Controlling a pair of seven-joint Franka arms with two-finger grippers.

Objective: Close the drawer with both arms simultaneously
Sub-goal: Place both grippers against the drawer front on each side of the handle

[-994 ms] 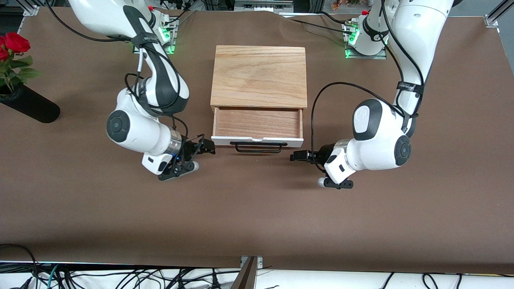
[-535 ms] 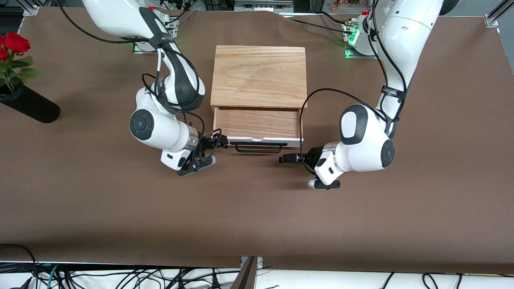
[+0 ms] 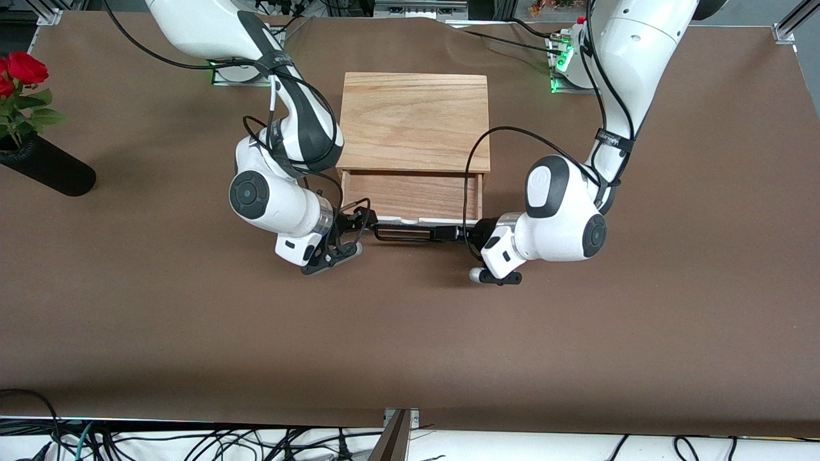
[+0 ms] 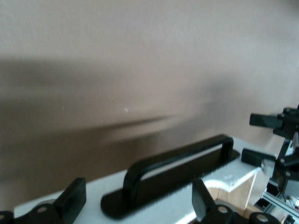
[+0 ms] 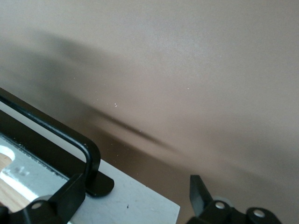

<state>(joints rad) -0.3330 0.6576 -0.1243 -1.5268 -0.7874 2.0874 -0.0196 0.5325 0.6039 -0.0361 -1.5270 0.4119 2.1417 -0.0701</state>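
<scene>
- Front view shows me the drawer (image 3: pixel 410 198) partly pulled out of the oak box (image 3: pixel 413 121) at the middle of the counter (image 3: pixel 410 333), its white front facing the camera.
- Right tool (image 3: pixel 364 221) sits at the front panel's end toward the right arm; its wrist view shows both fingers spread, holding nothing, straddling the panel corner by the handle (image 5: pixel 70 140).
- Left tool (image 3: pixel 462 232) sits at the other end; its fingers (image 4: pixel 70 200) are likewise spread and empty, with the handle between them in its wrist view.
- My worry is uneven pushing: if one arm leads, I judge the drawer could skew and jam, or the box slide along the counter.
- A fingertip could also snag the wire handle.
- Count: one drawer, one box, one handle, two arms, two tools, one vase of roses (image 3: pixel 38 160) toward the right arm's end.
</scene>
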